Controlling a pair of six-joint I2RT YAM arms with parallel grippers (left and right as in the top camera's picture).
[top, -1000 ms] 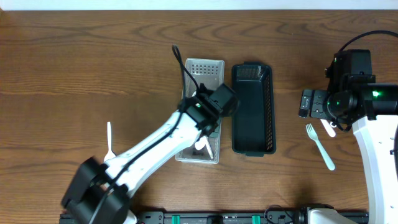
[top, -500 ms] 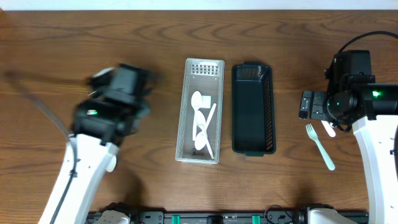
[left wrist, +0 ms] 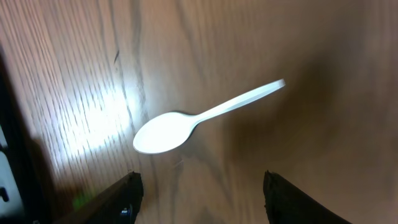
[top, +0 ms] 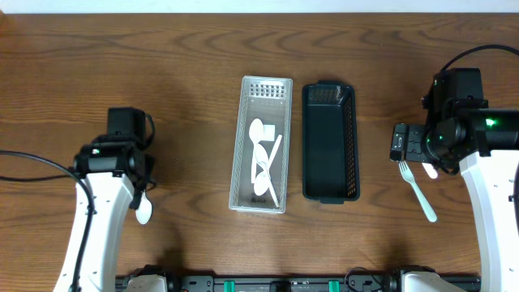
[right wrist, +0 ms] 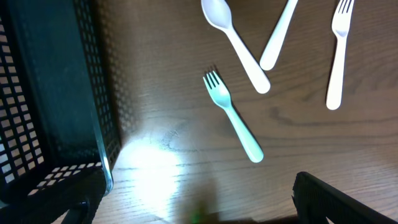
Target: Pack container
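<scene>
A perforated silver tray [top: 264, 88] at mid-table holds several white spoons [top: 261, 158]. Beside it on the right stands an empty black mesh basket [top: 328, 146], whose corner shows in the right wrist view [right wrist: 43, 93]. My left gripper [left wrist: 202, 208] is open and empty, hovering above a white spoon [left wrist: 186, 124] lying on the wood at the left [top: 143, 212]. My right gripper [right wrist: 205, 211] is open and empty above a pale green fork [right wrist: 233, 118], which also shows in the overhead view [top: 418, 191].
Beyond the green fork, the right wrist view shows a white spoon [right wrist: 236, 37], a white handle [right wrist: 277, 37] and a white fork [right wrist: 339, 56]. The left arm [top: 105, 203] covers the left spoon's handle from overhead. The right arm [top: 486, 186] runs along the right edge.
My left arm has swung from over the silver tray to the table's left side and now hangs over the spoon there. The right gripper has shifted only slightly.
</scene>
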